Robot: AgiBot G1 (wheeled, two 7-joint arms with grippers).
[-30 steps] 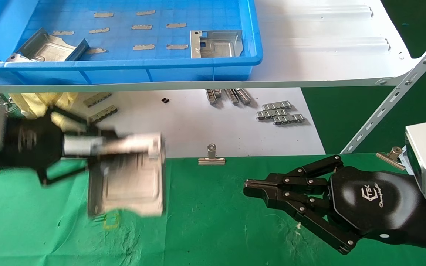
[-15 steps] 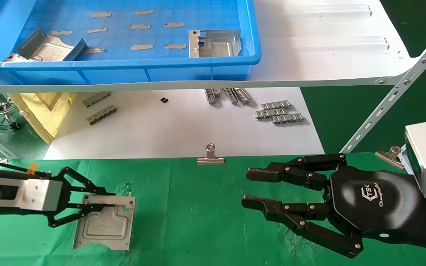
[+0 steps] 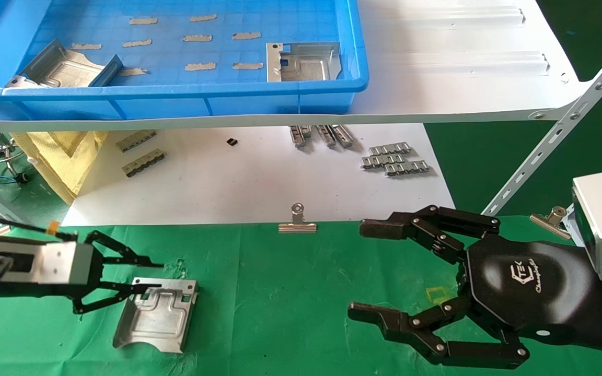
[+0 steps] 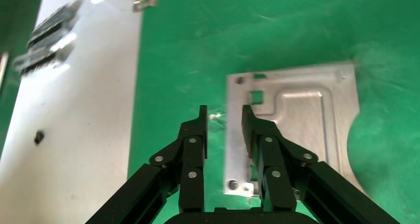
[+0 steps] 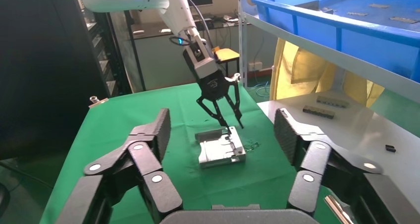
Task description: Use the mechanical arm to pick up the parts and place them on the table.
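Observation:
One silver part (image 3: 155,314) lies flat on the green table (image 3: 290,292) at the front left. My left gripper (image 3: 161,275) is open, and its thin black fingers straddle the part's far flange edge. The left wrist view shows the part (image 4: 297,130) on the cloth with the left gripper (image 4: 224,116) spread over its edge. My right gripper (image 3: 358,269) hovers over the table's right side, open wide and holding nothing. In the right wrist view the right gripper (image 5: 222,117) faces the part (image 5: 220,149) from a distance. Two more parts (image 3: 63,68) (image 3: 303,61) rest in the blue bin (image 3: 175,95).
The bin stands on a white shelf board (image 3: 463,68) held by a slanted strut (image 3: 557,141). Under it, white paper (image 3: 259,177) carries ribbed metal strips (image 3: 395,159). Binder clips (image 3: 298,222) (image 3: 549,219) sit at the cloth's far edge. A yellow bag (image 3: 66,156) lies at left.
The left gripper brought the part down onto the cloth, then opened and let it go; the part now lies flat. The right gripper went from shut to wide open.

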